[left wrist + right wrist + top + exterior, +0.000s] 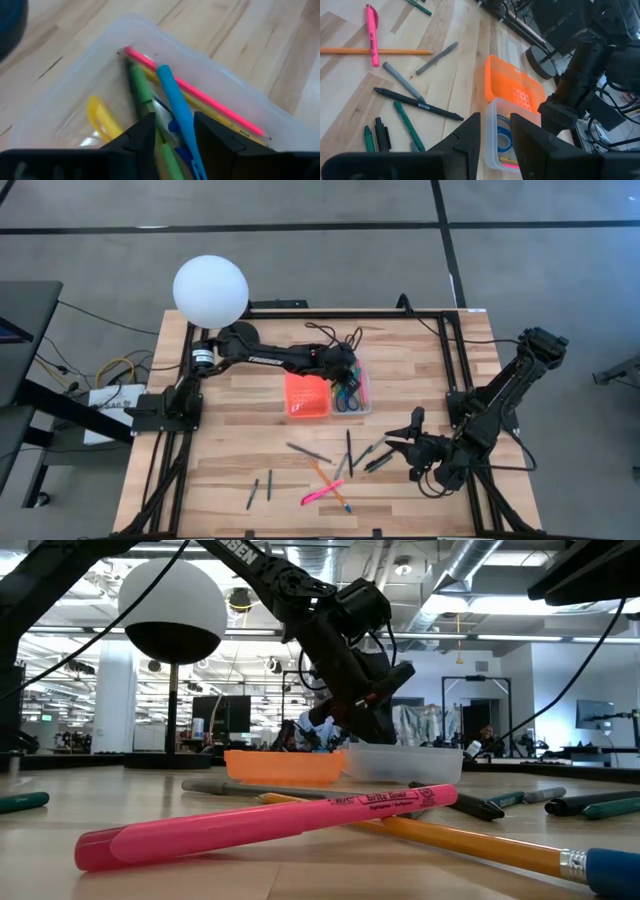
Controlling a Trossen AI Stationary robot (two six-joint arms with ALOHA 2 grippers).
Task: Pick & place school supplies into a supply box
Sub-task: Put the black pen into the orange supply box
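The supply box stands mid-table: a clear tray (352,392) with its orange lid (307,395) lying open beside it. In the tray lie a pink pencil (200,97), a green marker (140,90), a yellow piece (102,117) and blue-handled scissors (504,137). My left gripper (175,137) hangs open over the tray, slanting down, with a blue pen (172,95) running between its fingers into the tray. My right gripper (495,135) is open with nothing in it, at the table's right, beside loose pens (378,462). My left gripper's fingers (145,137) stand either side of the blue pen's near part (184,127). There is a gap on at least one side, and I cannot tell whether either finger touches it. The pen's far end lies down among the supplies in the tray.
Loose on the near half of the table lie a pink highlighter (322,493), an orange pencil (325,478), grey markers (308,452), a black pen (349,450) and two dark pens (260,492). A white globe lamp (210,290) stands at the far left.
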